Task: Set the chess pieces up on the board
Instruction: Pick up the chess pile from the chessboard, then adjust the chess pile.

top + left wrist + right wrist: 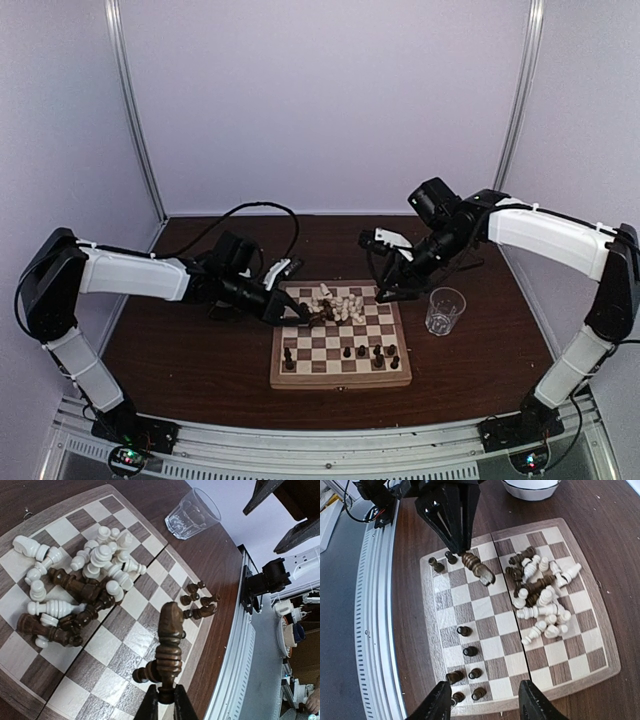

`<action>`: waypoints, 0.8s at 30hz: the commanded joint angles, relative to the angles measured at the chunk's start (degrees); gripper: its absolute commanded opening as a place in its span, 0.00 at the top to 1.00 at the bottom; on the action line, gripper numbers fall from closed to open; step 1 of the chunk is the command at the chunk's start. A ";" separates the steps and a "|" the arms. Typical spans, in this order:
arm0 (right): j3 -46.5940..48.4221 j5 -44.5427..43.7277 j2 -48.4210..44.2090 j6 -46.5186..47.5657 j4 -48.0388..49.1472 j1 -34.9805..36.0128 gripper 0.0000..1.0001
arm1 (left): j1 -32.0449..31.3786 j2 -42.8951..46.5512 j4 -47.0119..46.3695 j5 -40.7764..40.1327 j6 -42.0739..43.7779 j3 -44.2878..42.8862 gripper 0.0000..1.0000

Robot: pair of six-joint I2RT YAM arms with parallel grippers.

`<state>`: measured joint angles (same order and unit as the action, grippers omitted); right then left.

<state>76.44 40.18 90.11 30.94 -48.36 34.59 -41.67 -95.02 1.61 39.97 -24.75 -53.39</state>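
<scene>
**Desk:** What does the left gripper (166, 703) have over the board (107, 645)?

**Captioner:** Its fingers are clamped on the foot of a tall dark piece (169, 640). The piece juts out tilted above the board's left half, just on the near side of the heap of chessmen (85, 587). Gripping the foot leaves the head free, likely so the piece can be swung upright and stood on a square.

**Desk:** And the heap?

**Captioner:** Cream and dark men lie tangled across the board's far middle squares, most on their sides. A few small dark pieces (465, 652) stand upright along the board's near rows. That suggests the near edge is the dark side's home, and that the held piece is bound there.

**Desk:** The right gripper (485, 702)?

**Captioner:** Its fingers stand wide apart with nothing between them, above the board's far right corner, probably parked there so the arms do not cross. A drinking glass (444, 310) sits just off the board's right side. A white bowl (530, 487) sits beyond its left.
</scene>
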 commanded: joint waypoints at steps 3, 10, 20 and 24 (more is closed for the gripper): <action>9.35 1.16 8.52 4.40 -7.23 6.26 0.52 | -0.28 1.67 -1.25 4.66 -1.53 -2.83 0.91; 15.68 -0.73 13.85 7.86 -7.93 10.52 0.51 | -0.82 2.03 -1.25 9.02 -2.50 -3.47 0.91; 18.39 -1.10 17.41 6.94 -7.12 12.37 0.51 | -1.53 2.48 -3.78 11.22 -3.31 -3.39 0.91; 18.71 -0.85 18.22 6.77 -7.21 12.84 0.54 | -1.50 2.34 -5.00 12.20 -4.00 -3.31 0.91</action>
<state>93.47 39.77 107.18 37.56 -54.92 46.63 -42.87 -94.11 0.47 49.58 -27.81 -55.20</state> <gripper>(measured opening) 0.481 0.094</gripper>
